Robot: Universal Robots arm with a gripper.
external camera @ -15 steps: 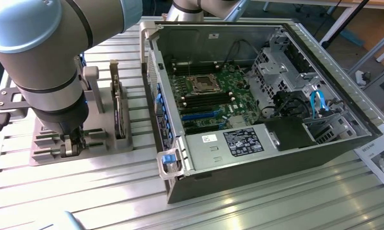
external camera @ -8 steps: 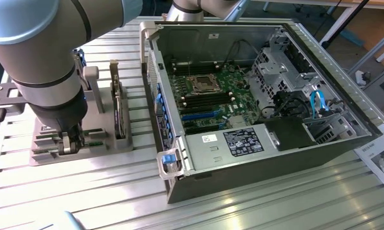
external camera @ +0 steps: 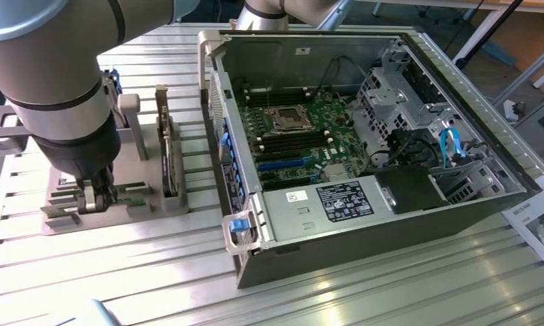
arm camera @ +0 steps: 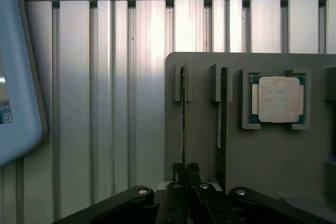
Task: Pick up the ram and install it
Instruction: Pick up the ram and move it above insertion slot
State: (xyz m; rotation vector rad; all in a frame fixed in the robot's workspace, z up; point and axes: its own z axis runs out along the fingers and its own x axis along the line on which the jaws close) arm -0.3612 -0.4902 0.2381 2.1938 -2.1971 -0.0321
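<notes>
little done: gripper (arm camera: 185, 169) pinches the ram (arm camera: 184, 114) upright in its grey holder (arm camera: 199, 129); lifting and seating in the computer case (external camera: 363, 252) remain

The ram (arm camera: 184, 114) is seen edge-on, a thin dark line, stood on its long edge in a slot of the grey holder (arm camera: 199, 145). Its far end is seated between two small grey uprights (arm camera: 178, 83). Its middle is pinched between the closed fingertips of the gripper (arm camera: 185, 167). It is set straight, not tilted; its chips cannot be made out.
</notes>
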